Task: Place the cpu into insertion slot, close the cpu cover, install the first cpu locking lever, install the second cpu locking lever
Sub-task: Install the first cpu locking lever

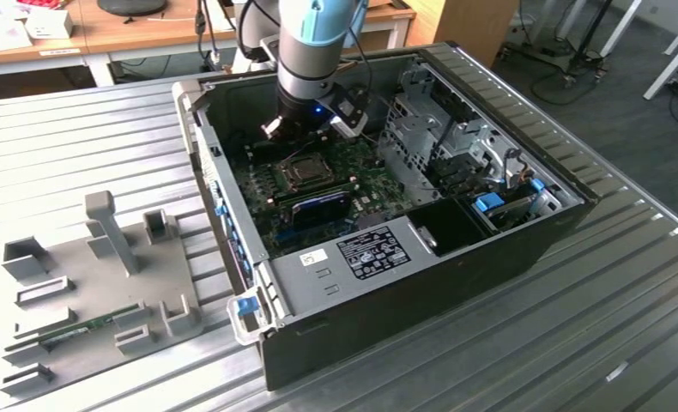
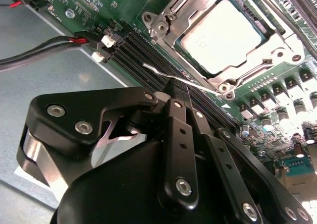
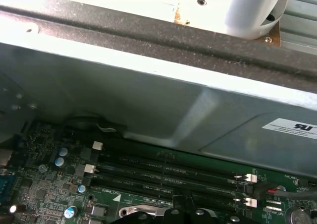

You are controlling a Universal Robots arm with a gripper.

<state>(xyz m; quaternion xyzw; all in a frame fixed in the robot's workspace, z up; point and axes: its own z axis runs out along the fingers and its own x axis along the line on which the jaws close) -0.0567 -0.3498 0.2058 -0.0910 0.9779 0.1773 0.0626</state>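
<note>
**Open case on bench: cpu seated, cover down, gripper at lever**

Ribbed metal bench. On it, a black computer case lies on its side with the panel off. Inside the case:
- green motherboard
- silver drive cage
- grey labelled power unit

A grey fixture tray sits beside the case, toward the exterior view's left. One green memory stick lies in one of its slots.

The arm reaches down into the case. The gripper is low over the board, just beside the insertion slot.

In the second wrist view:
- The cpu lies flat in the slot.
- The cpu cover is folded down around it.
- The gripper has its fingers drawn together.
- Its tips are at a thin wire locking lever, which stands clear of the cover.
- Whether the lever is pinched cannot be told.
- Black memory slots run alongside.
</note>
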